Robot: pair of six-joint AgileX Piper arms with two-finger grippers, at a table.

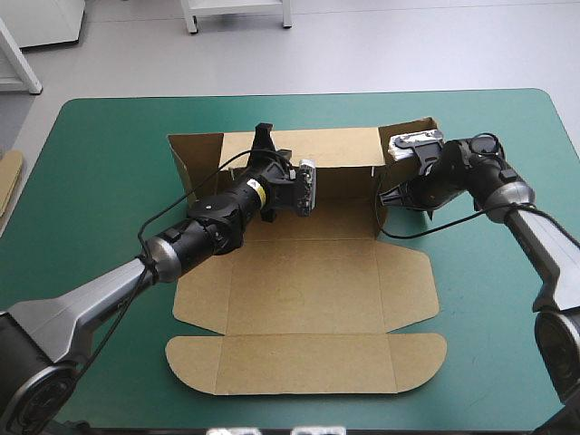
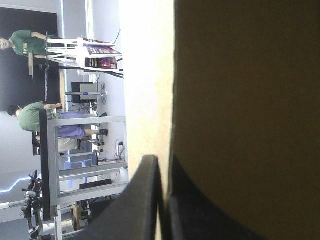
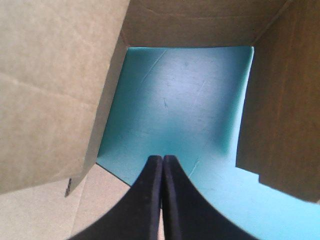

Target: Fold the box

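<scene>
The brown box [image 1: 308, 299] lies on the teal-green cover with its front panels and lid flat. Its back wall [image 1: 335, 149] stands raised along the far side. My left gripper [image 1: 264, 134] reaches over that wall's top edge; in the left wrist view it [image 2: 164, 165] is shut on the box, the board's [image 2: 250, 100] edge running between its fingers. My right gripper [image 1: 384, 198] sits at the box's far right corner beside a raised side flap [image 1: 405, 138]. In the right wrist view it [image 3: 162, 159] is shut with nothing between its fingers, raised brown board [image 3: 50, 90] on three sides.
An edge of more brown board [image 1: 9, 177] shows at the table's left edge. Bare teal-green cover [image 1: 109, 181] surrounds the box on the left, right and front. Ahead of the right gripper, cover [image 3: 185, 100] shows between the raised walls.
</scene>
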